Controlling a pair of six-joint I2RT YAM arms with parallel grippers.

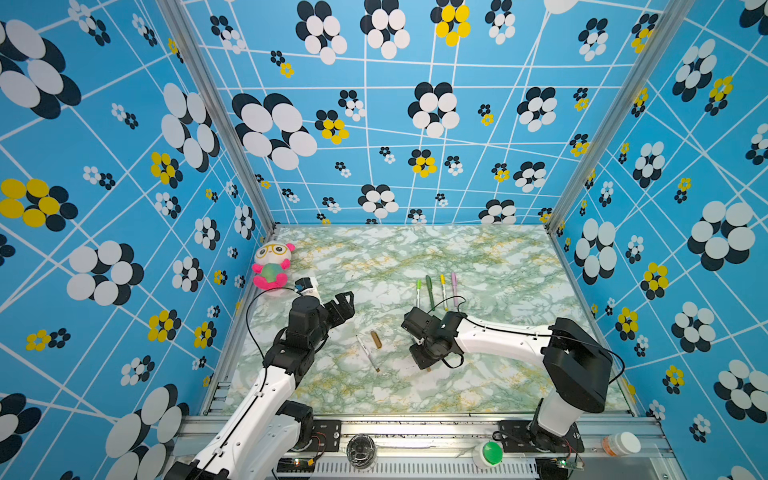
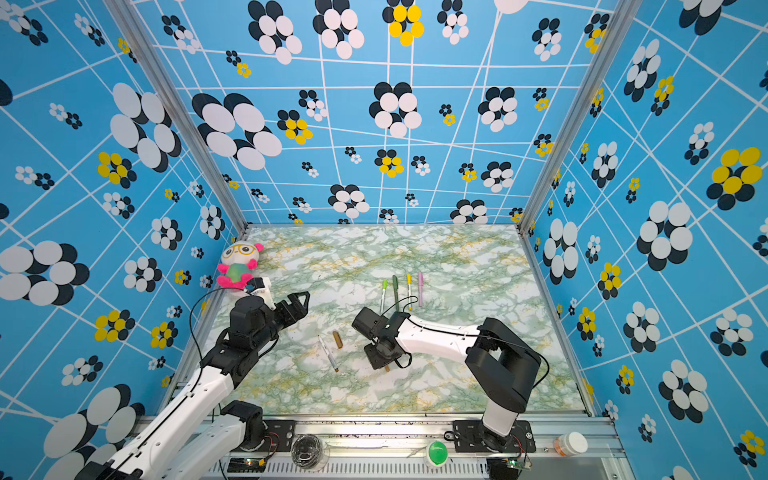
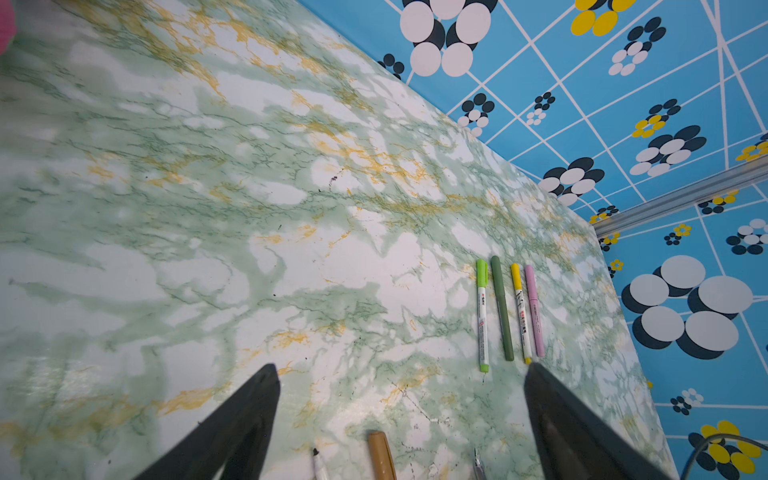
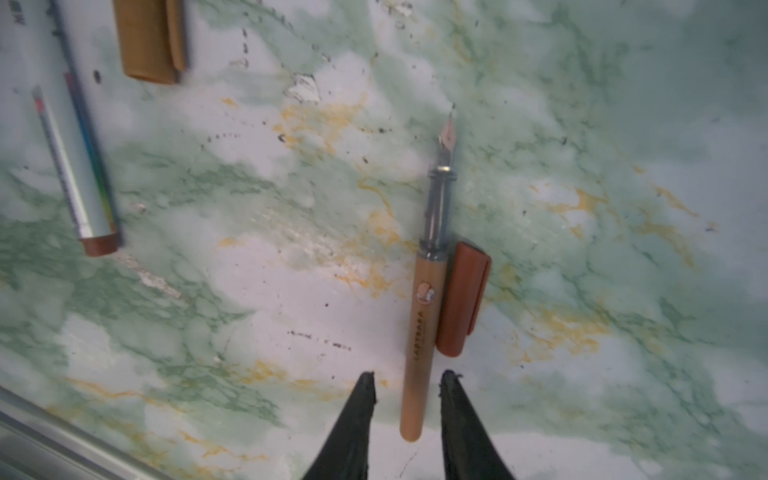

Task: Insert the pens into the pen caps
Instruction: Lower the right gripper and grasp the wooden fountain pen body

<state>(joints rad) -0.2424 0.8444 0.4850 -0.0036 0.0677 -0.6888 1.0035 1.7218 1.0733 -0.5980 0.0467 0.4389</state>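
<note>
Both fingers [image 4: 353,424] of the right end effector [image 4: 408,374] sat close beside the brown pen [image 4: 422,332], not squeezing it. The left end effector [image 3: 402,365] hung wide open and empty.

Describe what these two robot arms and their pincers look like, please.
Both the left arm and right arm have white shells with black joints and a thin black cable looping alongside. The left gripper and right gripper each end in two black fingers tapering to points.
</note>
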